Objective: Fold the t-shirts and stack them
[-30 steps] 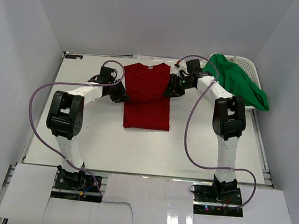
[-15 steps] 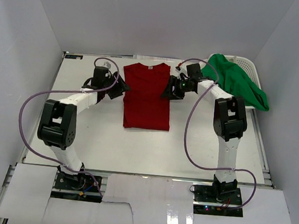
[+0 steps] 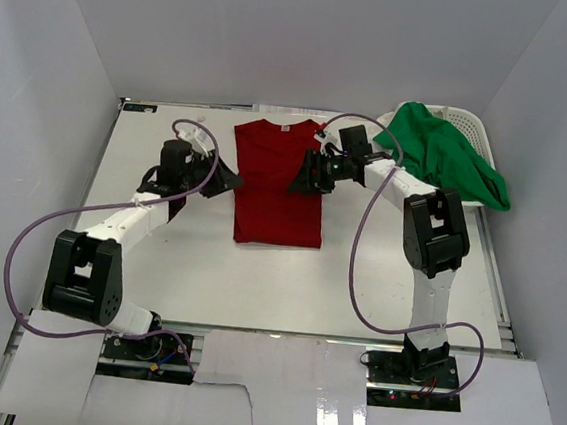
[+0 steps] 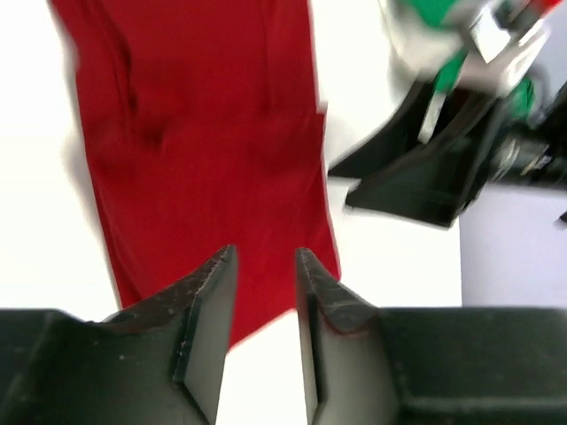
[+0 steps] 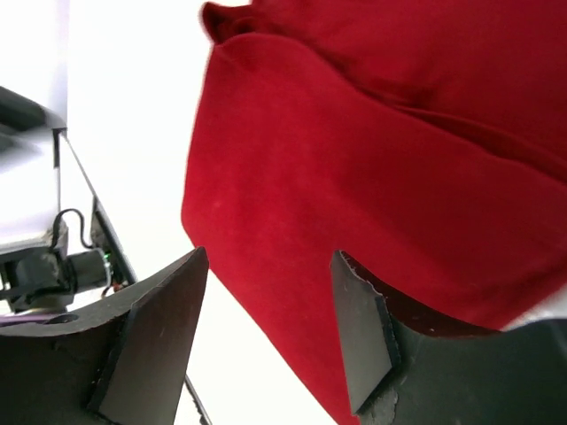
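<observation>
The deep red t-shirt (image 3: 279,187) lies flat mid-table, folded into a long strip with its collar at the far end. It also shows in the left wrist view (image 4: 204,150) and the right wrist view (image 5: 372,168). My left gripper (image 3: 229,177) hovers at the shirt's left edge, slightly open and empty (image 4: 266,261). My right gripper (image 3: 302,179) is over the shirt's right side, open and empty (image 5: 270,266). The bright green t-shirt (image 3: 447,158) lies crumpled in and over the white basket (image 3: 470,121).
The basket stands at the table's far right corner, and the green cloth hangs over its right rim. The right arm's black wrist (image 4: 443,168) shows in the left wrist view, close beyond the red shirt. White walls enclose the table.
My right gripper has moved left, from the shirt's right edge to above the cloth. My left arm has swung its elbow back toward the near left, with its gripper staying by the shirt's left edge.
</observation>
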Controlling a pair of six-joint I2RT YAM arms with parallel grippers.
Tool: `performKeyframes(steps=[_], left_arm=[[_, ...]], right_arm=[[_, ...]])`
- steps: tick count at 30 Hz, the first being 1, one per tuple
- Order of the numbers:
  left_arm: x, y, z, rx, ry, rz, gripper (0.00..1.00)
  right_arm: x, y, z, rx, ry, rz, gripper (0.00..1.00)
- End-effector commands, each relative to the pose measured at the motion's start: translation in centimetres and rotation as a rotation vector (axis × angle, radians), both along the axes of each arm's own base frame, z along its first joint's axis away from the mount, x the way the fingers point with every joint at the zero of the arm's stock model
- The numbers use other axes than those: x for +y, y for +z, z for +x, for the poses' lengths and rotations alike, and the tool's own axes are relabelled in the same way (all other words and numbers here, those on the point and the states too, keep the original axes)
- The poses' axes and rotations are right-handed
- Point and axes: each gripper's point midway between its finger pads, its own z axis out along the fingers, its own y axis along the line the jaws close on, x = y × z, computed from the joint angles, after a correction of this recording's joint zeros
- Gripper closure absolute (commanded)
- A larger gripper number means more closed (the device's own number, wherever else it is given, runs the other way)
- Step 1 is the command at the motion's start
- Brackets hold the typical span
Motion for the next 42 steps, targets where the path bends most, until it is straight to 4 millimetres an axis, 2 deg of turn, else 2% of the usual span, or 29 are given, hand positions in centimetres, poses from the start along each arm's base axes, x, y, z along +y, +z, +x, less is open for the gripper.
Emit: performKeyframes(steps=[1,2,4,5,6,7,10,12,13,18,26,33,42], left_arm=[[-2.2,-1.5,-3.7,0.030,-0.136,-0.076,0.64],[-2.5,-1.9,-4.2,0.037,-0.152,-0.082,0.82],[-3.8,-2.8,-5.5,0.046,-0.215,-0.100,0.94],[-4.2,-3.1,-5.7,0.055,-0.231,-0.100,1.00],[-4.7,-4.0,-6.0,0.078,-0.250,-0.095,1.00],[-5.7,-4.4,-6.5,0.082,-0.289,-0.090,1.00],[-7.9,-5.1,-7.3,0.088,-0.362,-0.091,1.00],[-9.1,-5.5,-7.5,0.082,-0.392,-0.104,1.00],[-9.5,-5.4,-7.5,0.080,-0.401,-0.112,1.00],[-11.0,-6.5,-7.9,0.093,-0.448,-0.156,1.00],[-10.3,-10.6,-7.2,0.134,-0.390,-0.098,1.00],[-9.8,-14.4,-7.9,0.202,-0.373,-0.074,1.00],[-9.2,-17.1,-9.0,0.259,-0.352,-0.064,1.00]], right_arm=[[2.1,1.4,-0.2,-0.022,0.042,0.077,0.36],[2.4,0.8,-0.2,-0.007,0.043,0.081,0.40],[3.3,0.8,0.1,0.008,0.052,0.115,0.54],[3.5,0.8,0.2,0.016,0.054,0.126,0.80],[3.9,0.9,0.3,0.022,0.061,0.137,0.89],[4.4,0.8,0.7,0.026,0.060,0.149,0.92],[5.5,0.1,0.8,0.056,0.072,0.162,0.92],[6.4,0.5,1.0,0.049,0.085,0.179,0.92],[6.7,-0.2,1.1,0.062,0.090,0.181,0.92],[8.2,-0.3,1.1,0.082,0.113,0.219,0.92],[9.5,-1.7,0.3,0.113,0.130,0.232,0.92],[9.6,-3.8,-0.1,0.129,0.133,0.226,0.92],[9.6,-6.6,0.1,0.136,0.130,0.210,0.92]])
